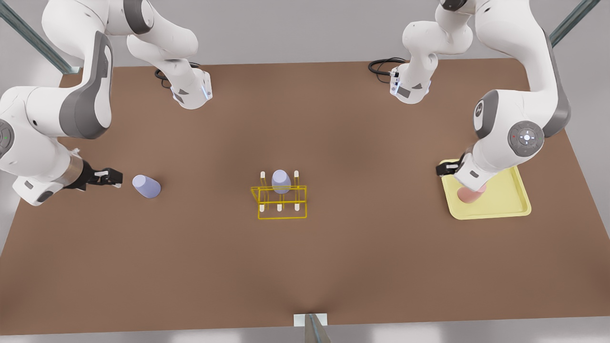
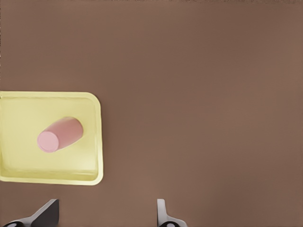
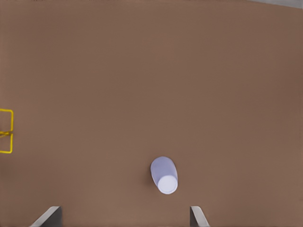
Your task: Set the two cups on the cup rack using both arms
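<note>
The periwinkle cup (image 1: 147, 186) stands upside down on the brown table at the front view's left, and is also in the right wrist view (image 3: 164, 175). My right gripper (image 1: 116, 178) hovers just beside it, open (image 3: 123, 216), holding nothing. The salmon pink cup (image 1: 469, 194) stands upside down on the pale yellow tray (image 1: 505, 200), partly hidden by the arm. It is seen whole in the left wrist view (image 2: 60, 134). My left gripper (image 1: 442, 169) is by the tray's edge, open (image 2: 104, 215) and empty. The yellow cup rack (image 1: 279, 202) stands mid-table; its edge (image 3: 6, 131) appears in the right wrist view.
A paler lavender cup (image 1: 281, 181) sits upside down on a back peg of the rack. The tray (image 2: 19, 109) lies at the front view's right. Both arm bases and black cables (image 1: 381, 66) stand at the table's far edge. Bare table surrounds the rack.
</note>
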